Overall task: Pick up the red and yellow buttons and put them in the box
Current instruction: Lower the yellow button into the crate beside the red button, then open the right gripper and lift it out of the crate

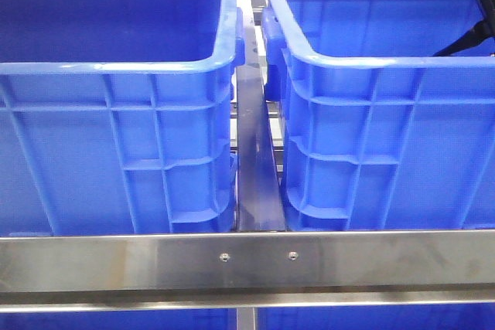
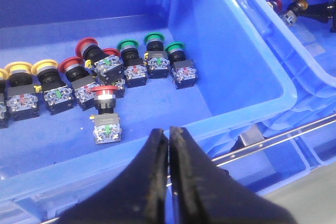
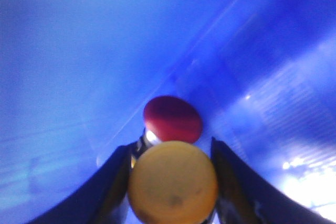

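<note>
1. From the front, two blue bins stood side by side behind a steel rail (image 1: 247, 264): the left bin (image 1: 116, 144) and the right bin (image 1: 387, 144), with a narrow metal strip (image 1: 254, 168) running between them. A black piece of the right arm (image 1: 473, 25) poked in over the right bin's far corner. No buttons showed from here.

2. From the left wrist, the left hand (image 2: 168, 145) hung pressed shut with nothing in it, above the left bin's near wall. On that bin's floor lay a cluster of push buttons: yellow ones (image 2: 31, 72), red ones (image 2: 86, 51), green ones (image 2: 152, 43), and one red button (image 2: 105, 95) apart, nearer the hand. In the neighbouring bin, the right hand (image 2: 294, 11) carried a yellow button.

3. From the right wrist, the right hand (image 3: 173, 182) was clamped on the yellow button (image 3: 173, 182), low inside the blue bin. A red button (image 3: 173, 119) lay just beyond it.
</note>
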Tool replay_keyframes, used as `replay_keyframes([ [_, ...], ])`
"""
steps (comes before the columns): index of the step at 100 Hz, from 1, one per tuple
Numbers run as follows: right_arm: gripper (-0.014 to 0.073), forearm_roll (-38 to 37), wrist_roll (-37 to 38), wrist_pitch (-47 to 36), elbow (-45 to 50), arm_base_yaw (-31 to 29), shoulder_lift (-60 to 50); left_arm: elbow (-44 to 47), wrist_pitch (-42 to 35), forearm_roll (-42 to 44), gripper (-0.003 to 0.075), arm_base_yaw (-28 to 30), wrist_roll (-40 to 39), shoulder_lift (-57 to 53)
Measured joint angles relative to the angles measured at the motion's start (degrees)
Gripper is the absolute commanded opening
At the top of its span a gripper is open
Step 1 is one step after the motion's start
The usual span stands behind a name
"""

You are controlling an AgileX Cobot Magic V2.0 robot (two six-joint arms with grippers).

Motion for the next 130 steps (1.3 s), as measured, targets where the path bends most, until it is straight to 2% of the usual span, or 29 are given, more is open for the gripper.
replay_keyframes([
  [12,0.0181,0.3,0.0,-0.7,0.0,0.0,0.0,0.0,0.0,0.0,-0.0019,0.0,0.0,0.0],
  [32,0.0540,2.4,0.1,-0.9,0.0,0.0,0.0,0.0,0.0,0.0,-0.0019,0.0,0.0,0.0],
  [41,0.0634,3.0,0.1,-0.9,0.0,0.0,0.0,0.0,0.0,0.0,-0.0019,0.0,0.0,0.0],
  [90,0.0645,4.1,0.1,-1.1,0.0,-1.5,-0.3,0.0,0.0,0.0,-0.0019,0.0,0.0,0.0],
  [130,0.0643,-5.1,-1.1,-1.8,0.2,-0.1,-12.1,0.0,0.0,0.0,-0.0019,0.0,0.0,0.0],
])
